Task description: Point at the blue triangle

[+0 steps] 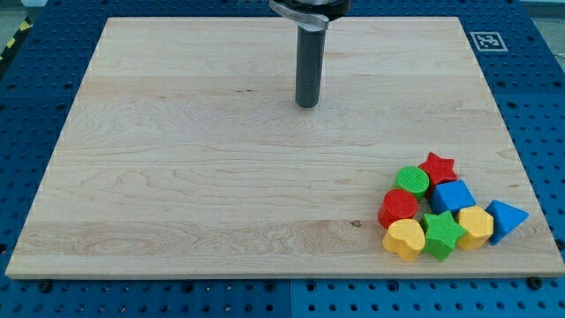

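Note:
The blue triangle (506,218) lies at the view's lower right, at the right end of a tight cluster of blocks. My tip (307,104) rests on the board at the view's upper middle, far up and to the left of the cluster and touching no block. Beside the triangle are a yellow block (477,225) to its left and a blue block (452,196) up and to its left.
The cluster also holds a red star (437,166), a green round block (411,181), a red round block (399,208), a green star (440,233) and a yellow heart (404,238). The wooden board (221,177) lies on a blue perforated table. A marker tag (486,41) sits at the board's top right corner.

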Motion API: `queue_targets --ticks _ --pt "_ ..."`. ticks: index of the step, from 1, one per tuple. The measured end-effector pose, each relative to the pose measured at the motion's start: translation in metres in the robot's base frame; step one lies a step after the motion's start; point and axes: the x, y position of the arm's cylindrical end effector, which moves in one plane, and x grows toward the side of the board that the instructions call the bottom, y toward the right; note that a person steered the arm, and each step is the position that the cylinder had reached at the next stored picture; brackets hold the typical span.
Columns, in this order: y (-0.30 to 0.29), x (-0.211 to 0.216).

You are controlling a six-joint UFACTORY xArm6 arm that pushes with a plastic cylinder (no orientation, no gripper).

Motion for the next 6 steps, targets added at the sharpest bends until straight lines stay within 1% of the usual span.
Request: queue_targets --ticks 2,3,5,6 --pt "0.005 0.001" --pt "0.044 0.001" --pt "0.164 0.007" --pt "0.211 0.041"
